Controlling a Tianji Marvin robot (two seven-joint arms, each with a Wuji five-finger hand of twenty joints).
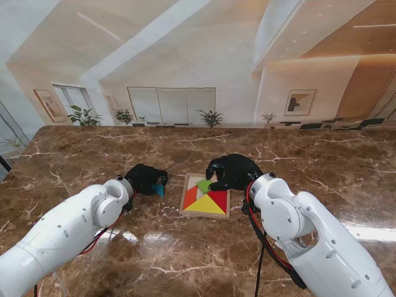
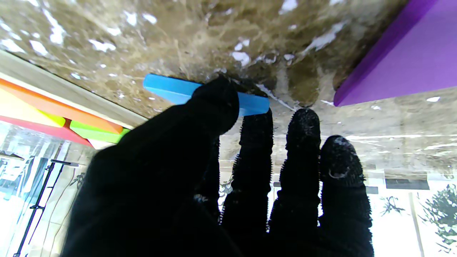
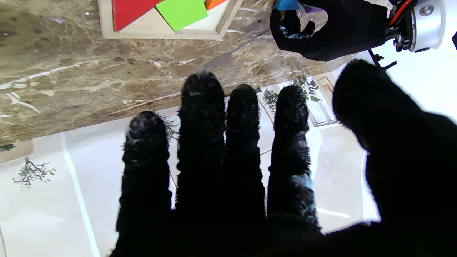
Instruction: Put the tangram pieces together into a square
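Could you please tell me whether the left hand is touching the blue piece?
Touching. In the left wrist view the left hand has its thumb pressed onto the blue piece.

Two arms in glossy white, rounded plastic shells with bulbous joint housings. Left hand [image 1: 145, 178]: five fingers in a black knitted glove, fuzzy nap at the fingertips [image 2: 303, 121]. Right hand [image 1: 233, 171]: same black glove, pale scuffs on the fingers [image 3: 200, 92]. Silver metal wrist collar [image 3: 425, 21] with a screw head. Red and black cables [image 1: 267, 244] run under the right forearm; a red cable [image 1: 99, 238] runs by the left elbow.
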